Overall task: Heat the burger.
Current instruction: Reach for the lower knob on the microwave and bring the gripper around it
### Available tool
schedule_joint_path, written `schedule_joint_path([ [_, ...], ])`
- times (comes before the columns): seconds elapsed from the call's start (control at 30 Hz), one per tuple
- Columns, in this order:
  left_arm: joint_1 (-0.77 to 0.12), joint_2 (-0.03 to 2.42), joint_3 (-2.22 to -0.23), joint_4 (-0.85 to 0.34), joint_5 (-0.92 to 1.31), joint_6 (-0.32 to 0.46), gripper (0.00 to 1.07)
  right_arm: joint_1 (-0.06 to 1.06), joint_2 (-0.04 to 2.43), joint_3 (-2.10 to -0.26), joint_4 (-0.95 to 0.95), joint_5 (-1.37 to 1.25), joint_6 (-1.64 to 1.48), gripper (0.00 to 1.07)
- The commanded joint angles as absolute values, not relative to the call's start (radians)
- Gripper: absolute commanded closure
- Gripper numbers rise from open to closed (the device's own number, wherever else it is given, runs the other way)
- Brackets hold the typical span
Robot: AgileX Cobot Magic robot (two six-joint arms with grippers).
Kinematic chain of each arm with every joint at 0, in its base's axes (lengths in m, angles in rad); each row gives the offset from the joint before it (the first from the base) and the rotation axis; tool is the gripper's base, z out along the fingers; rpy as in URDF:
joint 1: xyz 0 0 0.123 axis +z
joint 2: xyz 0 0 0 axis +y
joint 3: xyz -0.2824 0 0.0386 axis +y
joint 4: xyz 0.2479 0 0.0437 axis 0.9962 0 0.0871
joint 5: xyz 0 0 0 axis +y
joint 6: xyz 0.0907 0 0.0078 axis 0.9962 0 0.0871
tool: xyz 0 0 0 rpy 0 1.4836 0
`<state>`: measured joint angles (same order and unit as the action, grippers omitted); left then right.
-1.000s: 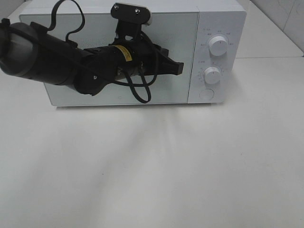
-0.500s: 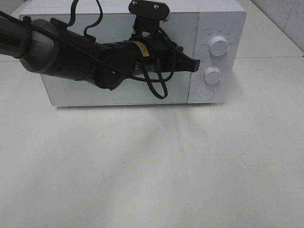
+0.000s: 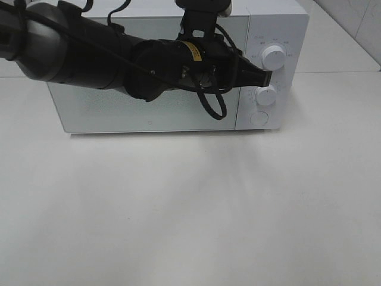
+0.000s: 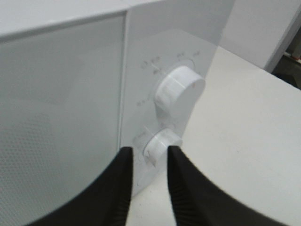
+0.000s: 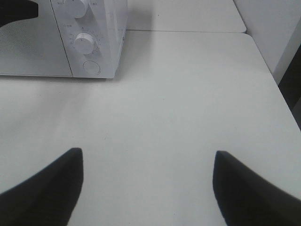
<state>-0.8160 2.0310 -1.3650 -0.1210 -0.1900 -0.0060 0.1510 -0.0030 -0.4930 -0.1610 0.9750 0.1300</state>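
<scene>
The door of the microwave (image 3: 149, 101) was closed and the burger was not visible in any view (probably inside, but I cannot confirm). The left gripper (image 4: 149, 149), fingers slightly apart and holding nothing, pointed at the lower dial (image 4: 160, 141). The right gripper (image 5: 146, 153) was spread wide and empty. Setting the dial seemingly remained.

The table (image 3: 190, 214) was white and smooth. A big white microwave (image 3: 101, 113) stood right on it, toward the back. Its door was shut and faced the front.
</scene>
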Motion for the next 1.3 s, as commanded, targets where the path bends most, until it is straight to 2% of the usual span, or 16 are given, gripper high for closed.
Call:
schedule_joint_path([
  [0.03, -0.833, 2.0, -1.375, -0.129, -0.067, -0.01, 0.33, 0.148, -0.034, -0.493, -0.161, 0.961, 0.126, 0.32],
  [0.07, -0.833, 2.0, -1.375, -0.129, -0.067, -0.01, 0.33, 0.148, -0.034, -0.493, -0.161, 0.961, 0.126, 0.32],
  [0.1, -0.838, 1.994, -1.375, -0.13, -0.028, -0.011, 0.1, 0.148, -0.034, -0.493, -0.161, 0.961, 0.126, 0.32],
  [0.13, -0.841, 1.976, -1.375, -0.13, 0.069, -0.011, 0.05, 0.148, -0.034, -0.493, -0.161, 0.961, 0.126, 0.32],
  [0.27, -0.844, 1.941, -1.375, -0.131, 0.219, -0.011, 0.06, 0.148, -0.034, -0.493, -0.161, 0.961, 0.126, 0.32],
  [0.33, -0.844, 1.905, -1.375, -0.131, 0.373, -0.011, 0.06, 0.148, -0.034, -0.493, -0.161, 0.961, 0.126, 0.32],
  [0.43, -0.844, 1.895, -1.375, -0.132, 0.428, -0.011, 0.06, 0.148, -0.034, -0.493, -0.161, 0.961, 0.126, 0.32],
  [0.5, -0.844, 1.838, -1.375, -0.12, 0.658, -0.011, 0.06, 0.148, -0.034, -0.493, -0.161, 0.961, 0.126, 0.32],
  [0.73, -0.813, 1.765, -1.375, -0.074, 0.891, -0.022, 0.06, 0.148, -0.034, -0.493, -0.161, 0.961, 0.126, 0.32],
  [0.87, -0.739, 1.722, -1.375, -0.076, 1.001, -0.031, 0.06, 0.148, -0.034, -0.493, -0.161, 0.961, 0.126, 0.32],
  [0.9, -0.688, 1.703, -1.375, -0.076, 1.053, -0.034, 0.06, 0.148, -0.034, -0.493, -0.161, 0.961, 0.126, 0.32],
  [0.93, -0.688, 1.703, -1.375, -0.076, 1.053, -0.034, 0.06, 0.148, -0.034, -0.493, -0.161, 0.961, 0.126, 0.32],
  [1.0, -0.62, 1.666, -1.375, -0.078, 1.119, -0.034, 0.06, 0.148, -0.034, -0.493, -0.161, 0.961, 0.126, 0.32],
  [1.17, -0.549, 1.595, -1.349, -0.084, 1.135, -0.046, 0.06, 0.148, -0.034, -0.493, -0.161, 0.961, 0.126, 0.32],
  [1.3, -0.435, 1.482, -1.226, -0.083, 1.131, -0.075, 0.06, 0.148, -0.034, -0.493, -0.161, 0.961, 0.126, 0.32],
])
